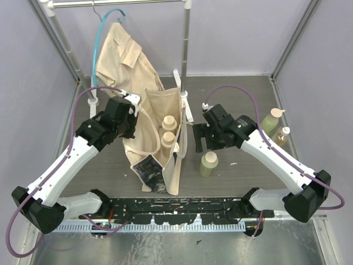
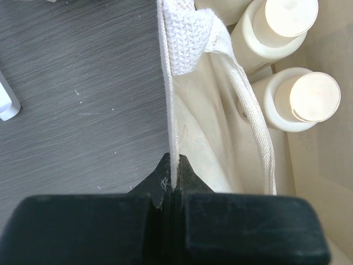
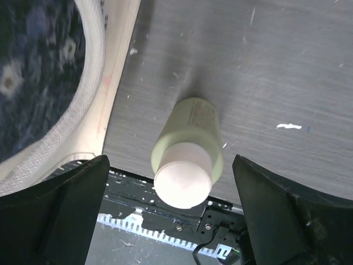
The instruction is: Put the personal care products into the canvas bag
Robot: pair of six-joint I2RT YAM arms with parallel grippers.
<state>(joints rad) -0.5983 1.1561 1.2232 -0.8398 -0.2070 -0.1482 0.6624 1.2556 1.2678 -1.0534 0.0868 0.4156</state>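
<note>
The cream canvas bag (image 1: 160,118) stands open mid-table, its dark printed panel (image 1: 150,172) at the near end. Two cream bottles (image 1: 168,130) stand inside it; the left wrist view shows their caps (image 2: 289,19). My left gripper (image 1: 131,117) is shut on the bag's left rim (image 2: 172,127). My right gripper (image 1: 199,138) is open, hovering above a yellow-green bottle (image 1: 209,164) with a cream cap that stands right of the bag; in the right wrist view the bottle (image 3: 188,152) sits between the spread fingers. A yellow-green bottle (image 1: 271,120) and an amber pump bottle (image 1: 282,136) stand at the right.
A tan shirt (image 1: 126,58) on a teal hanger hangs from a metal rack (image 1: 186,49) behind the bag. The bag's rope handle (image 2: 255,118) lies inside. The table's near edge with a black rail (image 1: 176,210) runs close to the green bottle.
</note>
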